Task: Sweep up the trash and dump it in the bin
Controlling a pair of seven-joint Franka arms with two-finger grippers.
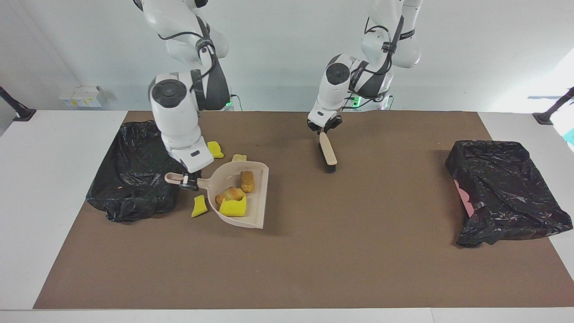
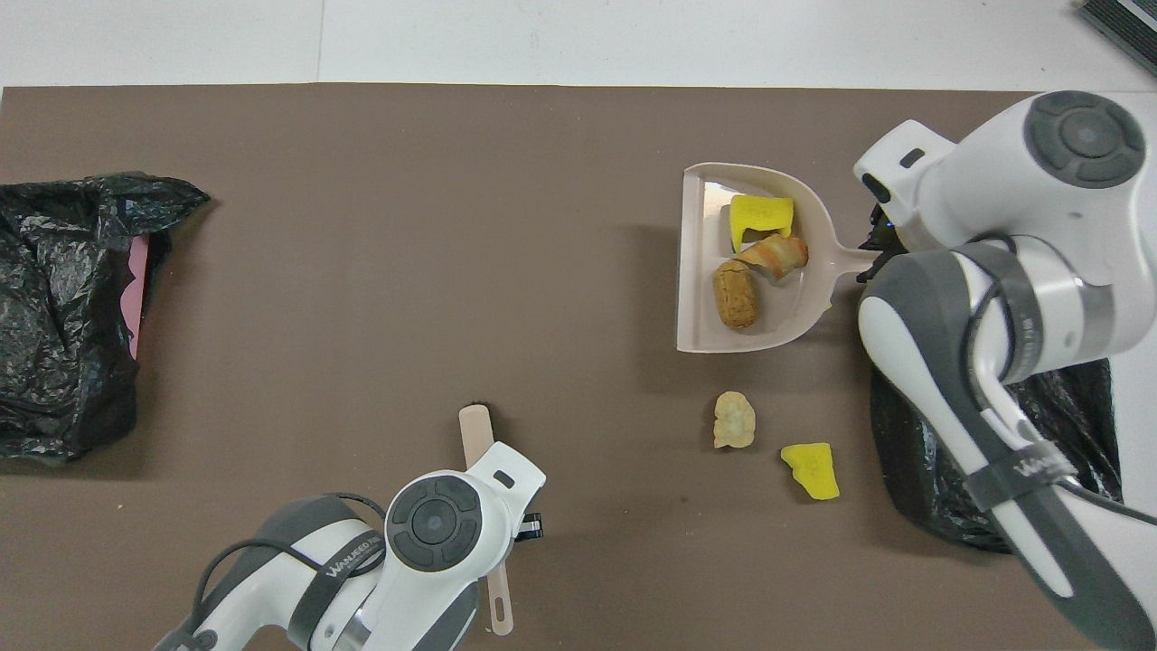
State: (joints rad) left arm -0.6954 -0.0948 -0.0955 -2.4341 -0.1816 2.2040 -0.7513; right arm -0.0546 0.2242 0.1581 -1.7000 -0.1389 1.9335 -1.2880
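The trash (image 1: 233, 200), small yellow spongy chunks and tan bread-like lumps that looked light, soft and apt to roll, lay partly in the beige dustpan (image 1: 258, 211), with loose scraps on the mat near the black-lined bin (image 1: 134, 175) at the right arm's end. The right gripper (image 1: 184, 180) was clamped on the dustpan's handle, held over the mat beside that bin. The left gripper (image 1: 323, 130) was clamped on the brush (image 1: 328, 154), held low over the mat; the scraps seemed better carried level in the pan than pinched.
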